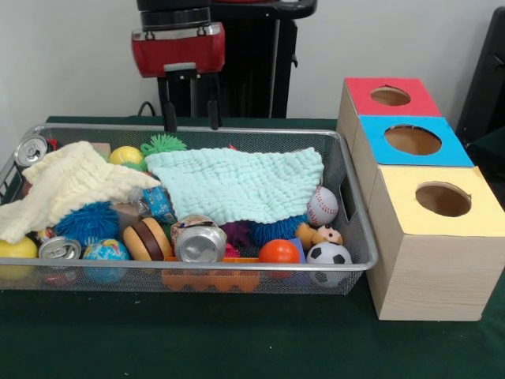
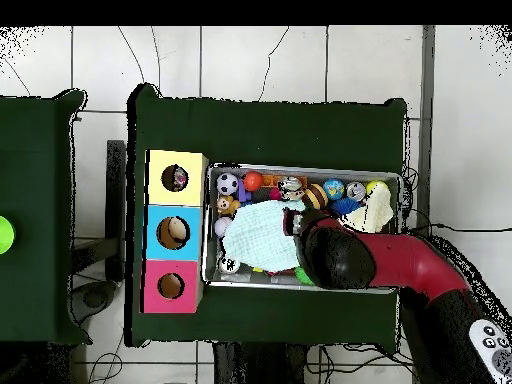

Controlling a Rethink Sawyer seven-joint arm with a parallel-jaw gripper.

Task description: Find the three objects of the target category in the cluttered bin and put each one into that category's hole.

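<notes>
Mesh bin: silver wire basket (image 1: pixel 359 229) on dark green cloth, long side facing the front camera, heaped with toys and rags.
Gripper: red and black gripper (image 1: pixel 192 122) hangs over the bin's far rim, left of centre; its two thin black fingers (image 1: pixel 169 110) point straight down, a wide gap between them, nothing held and nothing touched.
Boxes: three pale wooden boxes stand in a row just right of the bin, each with a round hole in a coloured top; red box (image 1: pixel 390 96) farthest, blue box (image 1: pixel 414 140) in the middle, yellow box (image 1: pixel 442 200) nearest.
Balls relative to gripper: baseball (image 1: pixel 322 206), soccer ball (image 1: pixel 328 254) and orange ball (image 1: pixel 278 252) lie at the bin's near right, well apart from the gripper; yellow ball (image 1: pixel 125 155) sits near it, just below and to its left.
Cloths: mint waffle-textured cloth (image 1: pixel 237 183) is spread over the bin's centre, right under the gripper; cream knit cloth (image 1: pixel 67 185) drapes the left side.
Cans: crushed metal can (image 1: pixel 200 243) lies at the near centre, another can (image 1: pixel 60 249) at the near left, a third (image 1: pixel 31 150) in the far left corner.
Soft toys: blue spiky ball (image 1: pixel 87 222) and globe ball (image 1: pixel 106 251) at the near left; green spiky toy (image 1: pixel 163 144) near the fingertips.
Overhead: arm (image 2: pixel 400 265) reaches across the bin (image 2: pixel 302 283).
</notes>
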